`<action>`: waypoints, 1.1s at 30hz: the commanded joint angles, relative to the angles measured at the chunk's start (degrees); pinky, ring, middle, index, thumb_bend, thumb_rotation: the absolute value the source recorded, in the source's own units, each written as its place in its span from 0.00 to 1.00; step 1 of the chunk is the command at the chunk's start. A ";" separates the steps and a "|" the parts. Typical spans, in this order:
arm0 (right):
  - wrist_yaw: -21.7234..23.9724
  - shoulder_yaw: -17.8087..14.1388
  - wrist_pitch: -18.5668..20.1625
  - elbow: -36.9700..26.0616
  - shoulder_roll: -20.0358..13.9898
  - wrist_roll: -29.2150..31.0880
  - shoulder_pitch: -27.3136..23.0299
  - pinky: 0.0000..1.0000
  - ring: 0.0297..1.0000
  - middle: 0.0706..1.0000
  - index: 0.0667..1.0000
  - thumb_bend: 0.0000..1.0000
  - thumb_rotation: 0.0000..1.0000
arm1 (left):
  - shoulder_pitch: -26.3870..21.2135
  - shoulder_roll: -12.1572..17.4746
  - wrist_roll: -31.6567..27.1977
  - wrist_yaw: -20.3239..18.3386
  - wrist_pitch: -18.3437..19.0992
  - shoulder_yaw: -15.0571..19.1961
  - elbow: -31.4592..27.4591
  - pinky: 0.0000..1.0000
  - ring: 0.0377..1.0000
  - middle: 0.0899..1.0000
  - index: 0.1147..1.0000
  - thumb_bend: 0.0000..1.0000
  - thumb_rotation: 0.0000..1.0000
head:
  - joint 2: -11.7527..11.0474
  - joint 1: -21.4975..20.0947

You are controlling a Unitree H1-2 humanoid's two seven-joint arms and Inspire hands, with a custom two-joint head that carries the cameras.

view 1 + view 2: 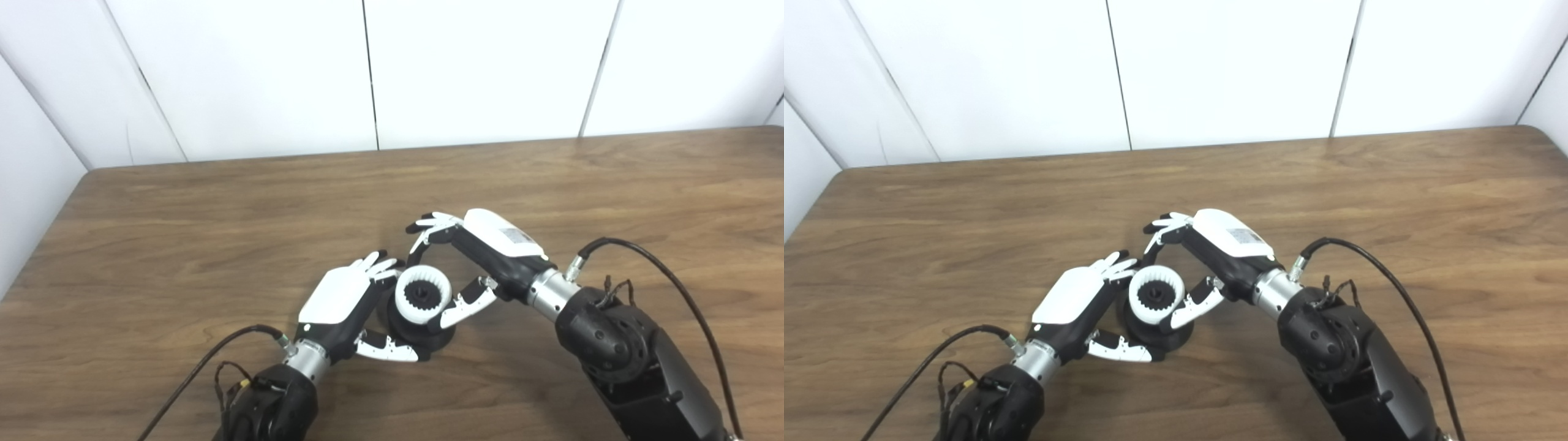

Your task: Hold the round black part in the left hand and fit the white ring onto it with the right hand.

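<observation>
The round black part (422,331) sits near the front middle of the brown desk (184,214). The left hand (343,303) wraps its fingers and thumb around the part's side, holding it. The white ring (422,295) with little teeth inside sits on top of the part. The right hand (471,263) pinches the ring between thumb and forefinger.

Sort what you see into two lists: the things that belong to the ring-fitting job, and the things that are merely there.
Belongs to the job:
round black part
white ring, seated on top of it
left hand, wrapped around the part
right hand, fingers by the ring

Merely there:
wooden table
white wall panels
arm cables
</observation>
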 commanded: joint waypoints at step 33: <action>3.50 1.39 0.49 1.78 -1.41 1.00 0.10 0.87 0.95 0.87 0.62 0.79 0.31 | -0.37 0.45 1.62 -1.42 0.47 -0.21 -0.49 0.97 0.99 0.91 0.64 0.79 0.43 | 0.36 -0.07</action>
